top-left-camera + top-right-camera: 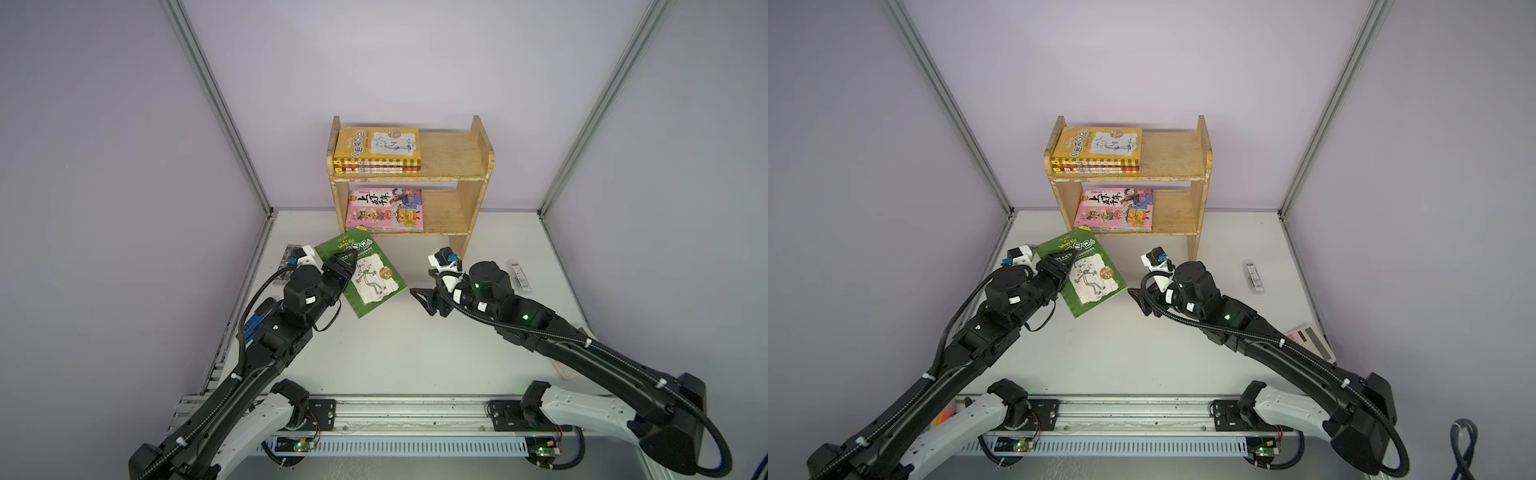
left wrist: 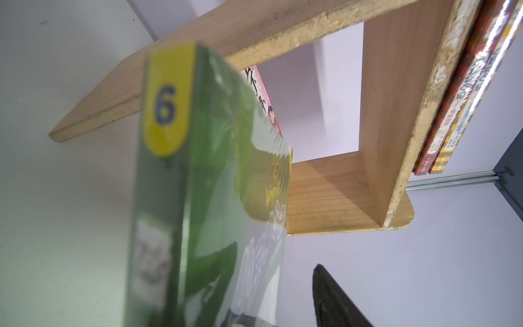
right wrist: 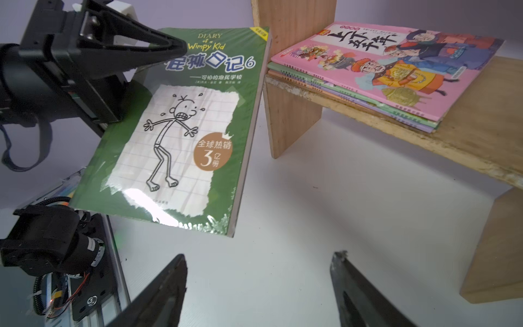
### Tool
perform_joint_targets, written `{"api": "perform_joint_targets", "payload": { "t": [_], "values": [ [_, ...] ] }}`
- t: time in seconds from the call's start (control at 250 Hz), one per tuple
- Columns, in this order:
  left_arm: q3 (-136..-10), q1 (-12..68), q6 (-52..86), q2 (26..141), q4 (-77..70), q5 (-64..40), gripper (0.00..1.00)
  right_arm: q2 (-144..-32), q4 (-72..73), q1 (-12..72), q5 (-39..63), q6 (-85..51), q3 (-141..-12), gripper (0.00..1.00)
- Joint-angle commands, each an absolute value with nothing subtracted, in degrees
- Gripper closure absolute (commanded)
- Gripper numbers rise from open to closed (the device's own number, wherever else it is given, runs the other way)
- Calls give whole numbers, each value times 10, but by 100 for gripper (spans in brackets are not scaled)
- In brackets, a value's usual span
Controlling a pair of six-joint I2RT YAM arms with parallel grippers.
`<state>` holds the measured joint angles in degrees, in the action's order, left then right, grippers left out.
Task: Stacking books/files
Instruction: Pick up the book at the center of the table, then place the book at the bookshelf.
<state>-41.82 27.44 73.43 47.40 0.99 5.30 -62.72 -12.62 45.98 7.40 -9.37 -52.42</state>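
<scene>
A green book (image 1: 365, 278) (image 3: 181, 136) with a stick-boy sketch hangs tilted above the table, in front of the wooden shelf (image 1: 453, 178). My left gripper (image 1: 351, 259) (image 1: 1069, 259) is shut on its spine side; one finger (image 3: 158, 42) lies across the cover and the other is hidden beneath. The left wrist view shows the spine (image 2: 167, 113) close up. My right gripper (image 1: 419, 282) (image 3: 259, 254) stands open and empty, right of the book and clear of it. A yellow-topped stack (image 1: 376, 145) lies on the upper shelf, a pink-topped stack (image 1: 384, 208) (image 3: 382, 65) on the lower.
A slim clear case (image 1: 519, 274) lies on the table right of my right arm. A pinkish calculator (image 1: 1310, 340) sits at the right edge, partly behind that arm. The book's far corner is close to the shelf's left side panel (image 3: 283, 85). The arm rail (image 1: 395, 411) runs along the front.
</scene>
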Motion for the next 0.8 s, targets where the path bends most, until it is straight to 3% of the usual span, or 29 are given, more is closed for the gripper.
{"api": "perform_joint_targets", "payload": {
  "t": [0.0,0.108,0.444,0.796],
  "values": [
    [-429,278,761,494,-78,91,100,-624,-106,459,105,-151,-514,17],
    [-436,286,771,524,-109,110,100,-619,-51,458,111,-219,-487,8],
    [-494,313,779,632,-183,159,100,-669,-10,449,156,-363,-514,8],
    [-579,330,772,752,-220,194,100,-741,37,428,166,-389,-570,11]
  ]
}}
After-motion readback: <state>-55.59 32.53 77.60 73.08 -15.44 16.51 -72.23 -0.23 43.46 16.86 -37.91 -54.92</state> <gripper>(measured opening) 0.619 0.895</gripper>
